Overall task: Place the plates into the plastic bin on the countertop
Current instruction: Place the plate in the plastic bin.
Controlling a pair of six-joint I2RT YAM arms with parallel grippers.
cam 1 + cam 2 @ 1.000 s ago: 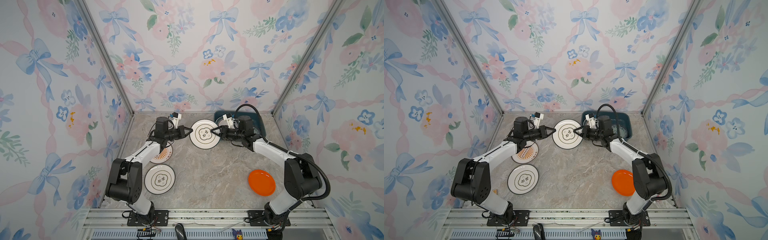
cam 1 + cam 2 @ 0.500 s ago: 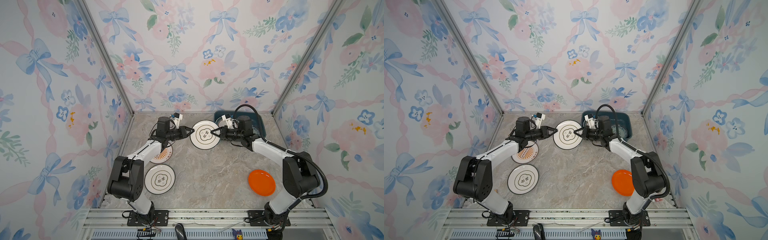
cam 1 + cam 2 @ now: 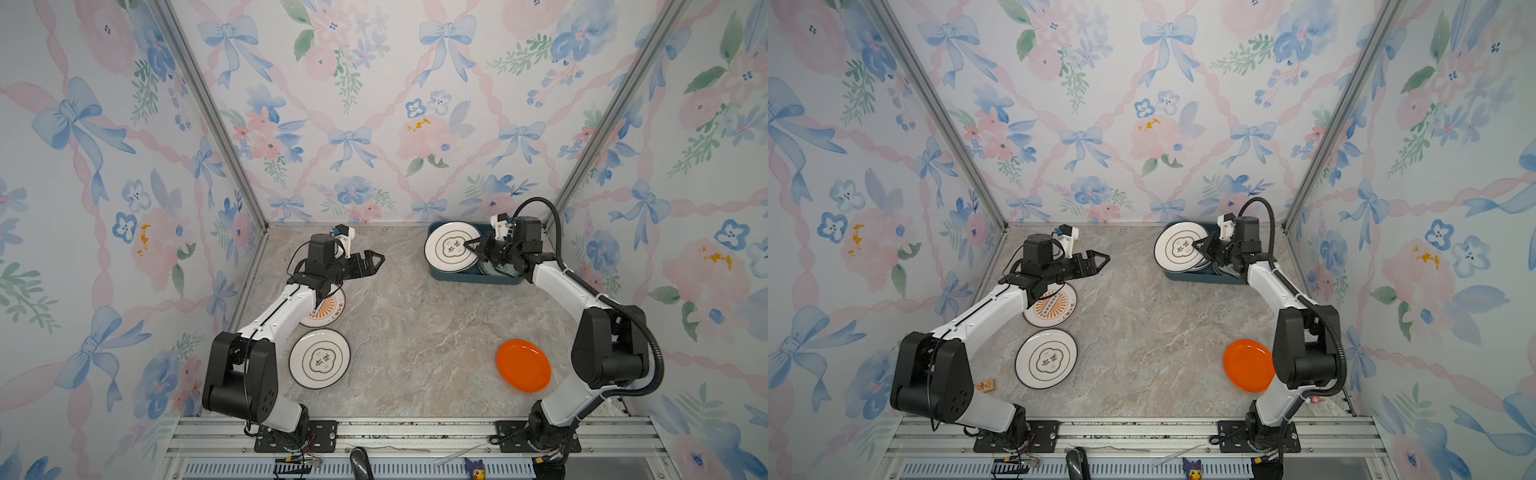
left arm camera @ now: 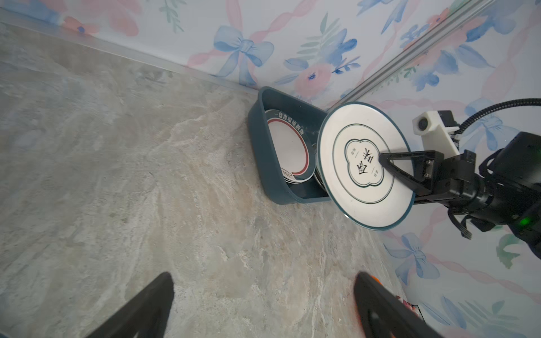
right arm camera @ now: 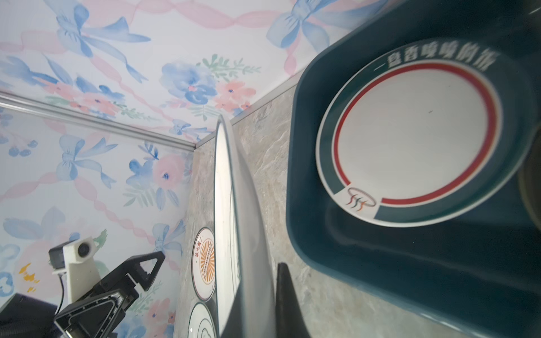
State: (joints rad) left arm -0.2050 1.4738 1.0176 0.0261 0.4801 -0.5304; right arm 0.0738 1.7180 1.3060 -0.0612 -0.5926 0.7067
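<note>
Marble countertop (image 3: 415,328) (pale veins) between floral walls (image 3: 374,91).

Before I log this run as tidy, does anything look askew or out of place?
Mainly the emblem plate: the right gripper holds it tilted, overhanging the plastic bin's wall, not flat inside. A small tan block lies near the left arm's base.

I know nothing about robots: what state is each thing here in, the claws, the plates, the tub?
left gripper: open, empty
right gripper: shut on the held emblem plate
held emblem plate: tilted, over the plastic bin
plastic bin: holds plates
teal-rimmed plate: lying in the bin
sunburst plate: flat on the countertop
second emblem plate: flat on the countertop
orange plate: flat on the countertop
</note>
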